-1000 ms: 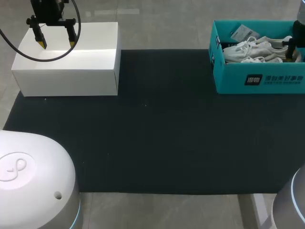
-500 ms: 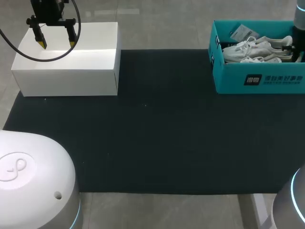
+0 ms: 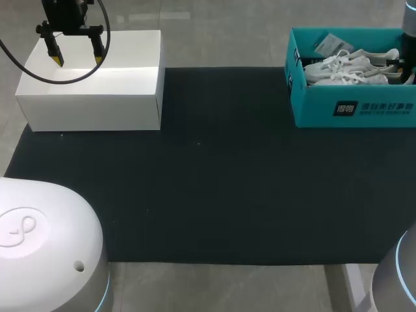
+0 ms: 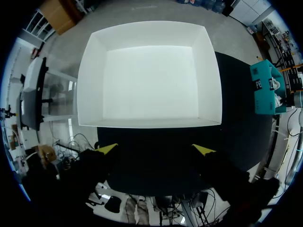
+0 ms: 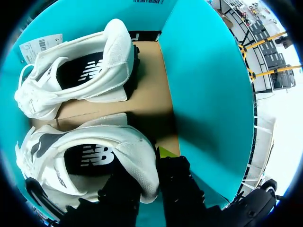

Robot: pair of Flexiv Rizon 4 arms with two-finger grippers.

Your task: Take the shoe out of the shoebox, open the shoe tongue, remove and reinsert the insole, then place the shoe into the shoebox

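Two white shoes lie in the teal shoebox (image 3: 351, 104) at the table's back right. In the right wrist view the near shoe (image 5: 90, 139) has its heel between the two fingers of my right gripper (image 5: 142, 166). One finger is inside the shoe's opening, the other outside against the heel, so the gripper is shut on it. The far shoe (image 5: 80, 71) lies beside it on the cardboard floor. In the head view this gripper (image 3: 398, 65) is at the box's right end. My left gripper (image 3: 78, 60) hangs open above the white box (image 3: 91, 84), empty.
A black mat (image 3: 227, 182) covers the table between the white box and the shoebox. A paper tag (image 3: 330, 44) lies in the shoebox's back corner. In the left wrist view the white box (image 4: 149, 80) is ahead of the open gripper (image 4: 156, 149).
My right gripper has shut on the near shoe's heel, and the shoes have shifted slightly in the box. The left arm has not moved.
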